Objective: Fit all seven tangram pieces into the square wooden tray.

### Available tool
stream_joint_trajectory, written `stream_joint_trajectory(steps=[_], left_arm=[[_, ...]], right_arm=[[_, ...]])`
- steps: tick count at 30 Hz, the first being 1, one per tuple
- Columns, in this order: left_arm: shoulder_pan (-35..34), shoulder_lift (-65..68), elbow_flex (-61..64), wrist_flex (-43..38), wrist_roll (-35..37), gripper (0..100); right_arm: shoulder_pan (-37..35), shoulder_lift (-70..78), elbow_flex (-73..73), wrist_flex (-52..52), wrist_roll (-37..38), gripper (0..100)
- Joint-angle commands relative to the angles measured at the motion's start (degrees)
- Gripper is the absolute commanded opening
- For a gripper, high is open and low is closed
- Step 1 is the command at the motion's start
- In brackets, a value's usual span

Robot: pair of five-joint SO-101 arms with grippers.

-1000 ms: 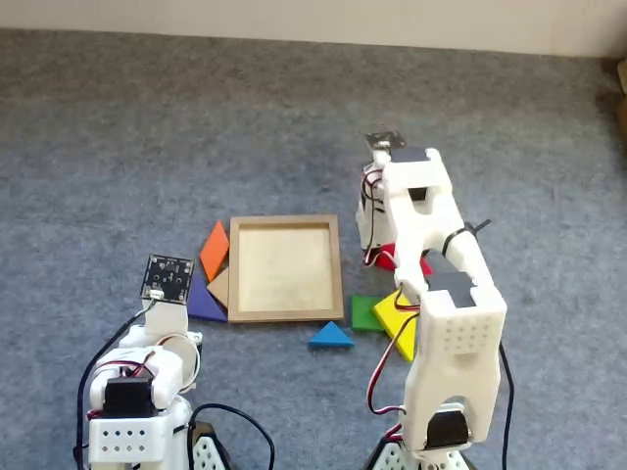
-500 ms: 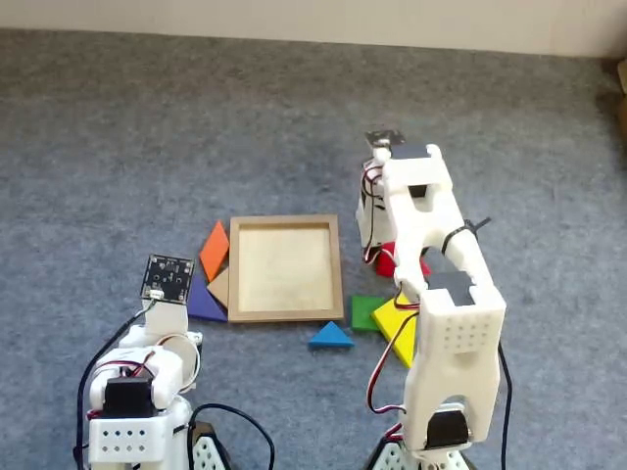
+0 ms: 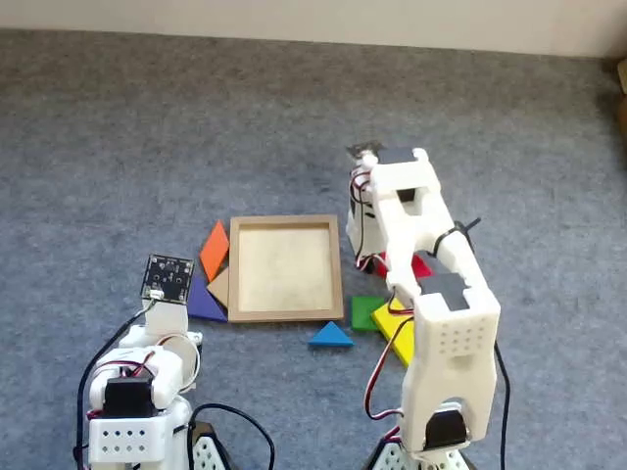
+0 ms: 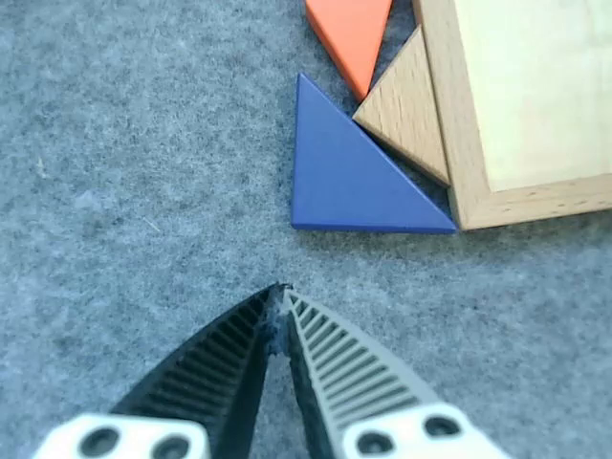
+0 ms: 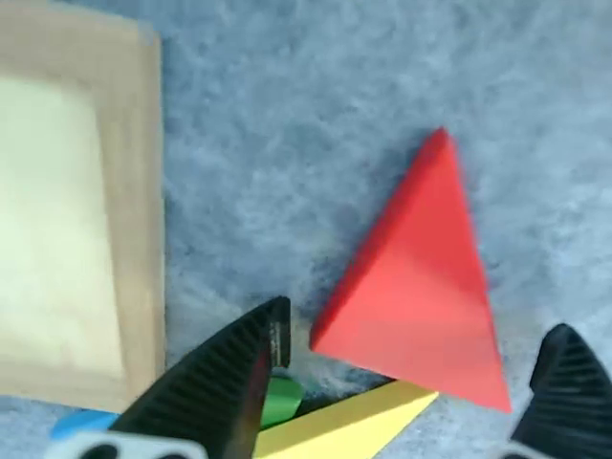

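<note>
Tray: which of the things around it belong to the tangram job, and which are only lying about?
Belong to the job:
wooden tray
orange parallelogram
wood-coloured triangle
dark blue triangle
light blue triangle
green square
yellow triangle
red triangle

Not part of it:
grey carpet
pale wall strip

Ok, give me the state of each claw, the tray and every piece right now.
Left claw, shut, holding nothing.
Right claw, open, astride the red triangle.
Tray, empty.
Red triangle, lying flat, not gripped.
Orange parallelogram, outside tray.
Wooden triangle, outside, touching tray's edge.
Dark blue triangle, outside tray.
Light blue triangle, outside tray.
Green square, outside tray.
Yellow triangle, outside tray.
</note>
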Motion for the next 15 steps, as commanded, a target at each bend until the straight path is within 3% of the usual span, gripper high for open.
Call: stream_joint_trajectory(steps=[1, 15], left_arm=[[1.0, -2.9, 1.1, 0.4, 0.3, 0], [1.0, -2.9, 1.1, 0.4, 0.3, 0]], right_arm=[[0.0, -3.9, -0.7, 0.1, 2.1, 38.2], [2.1, 2.6, -3.4, 0.5, 3.6, 34.3]])
